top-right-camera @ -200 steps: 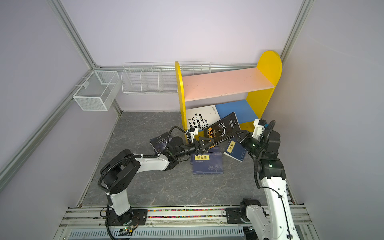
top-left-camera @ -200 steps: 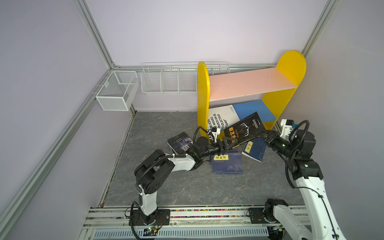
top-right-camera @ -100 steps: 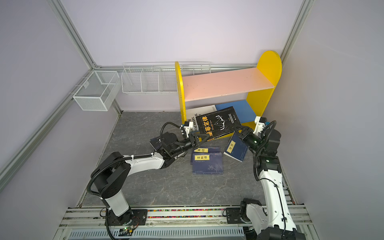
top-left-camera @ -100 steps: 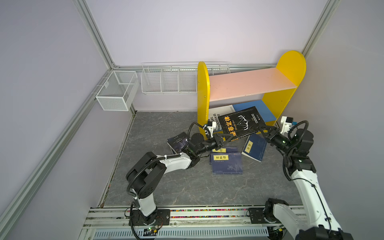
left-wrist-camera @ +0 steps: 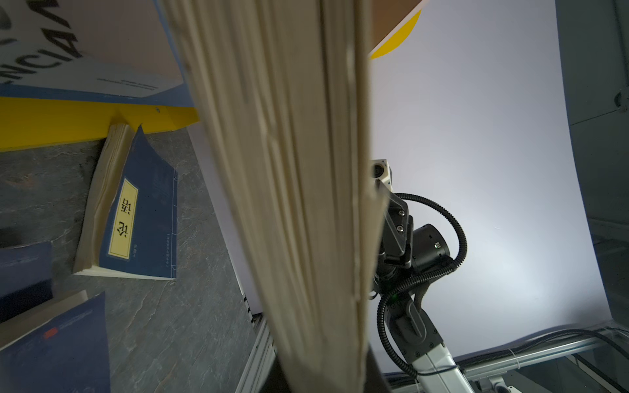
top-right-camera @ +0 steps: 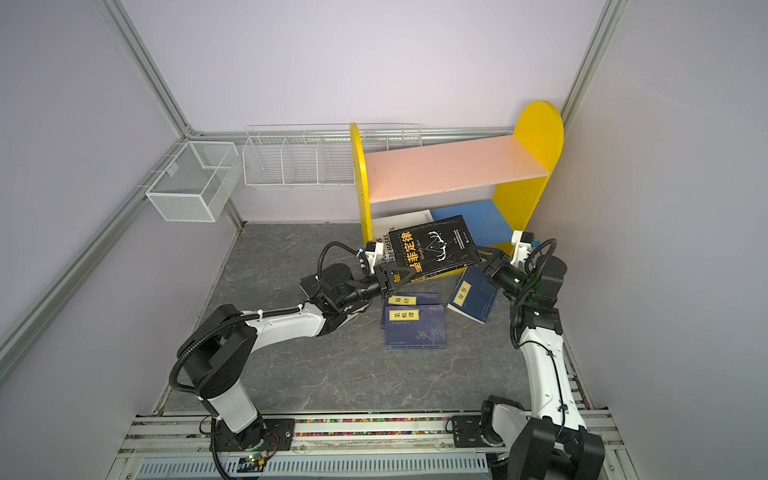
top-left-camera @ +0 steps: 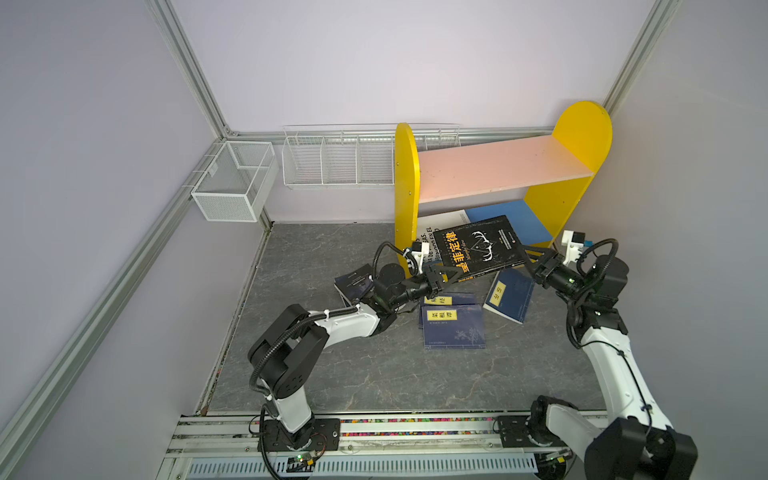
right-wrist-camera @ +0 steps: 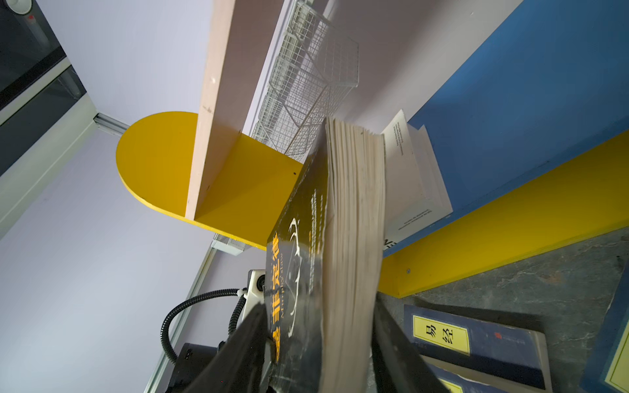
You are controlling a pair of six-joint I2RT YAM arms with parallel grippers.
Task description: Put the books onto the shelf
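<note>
A thick black book (top-left-camera: 478, 249) (top-right-camera: 432, 249) hangs tilted in front of the shelf (top-left-camera: 498, 166), just before its blue lower board (top-left-camera: 515, 220). My left gripper (top-left-camera: 446, 276) (left-wrist-camera: 320, 374) is shut on the book's near left corner; its page edge (left-wrist-camera: 299, 170) fills the left wrist view. At the book's right edge my right gripper (top-left-camera: 530, 255) (right-wrist-camera: 316, 340) stands open, one finger on each side of the book (right-wrist-camera: 354, 238). A white-and-blue book (top-left-camera: 436, 226) lies on the lower board. Navy books (top-left-camera: 453, 328) (top-left-camera: 509, 295) lie on the floor.
One more dark book (top-left-camera: 353, 282) lies under my left arm. White wire baskets (top-left-camera: 336, 162) (top-left-camera: 232, 183) hang on the back wall, left of the shelf. The right wall stands close behind my right arm. The pink upper board (top-right-camera: 453, 166) is bare.
The black book has risen and swung toward the lower board. My left gripper has shut on its corner. My right gripper, which held the book, has opened its jaws.
</note>
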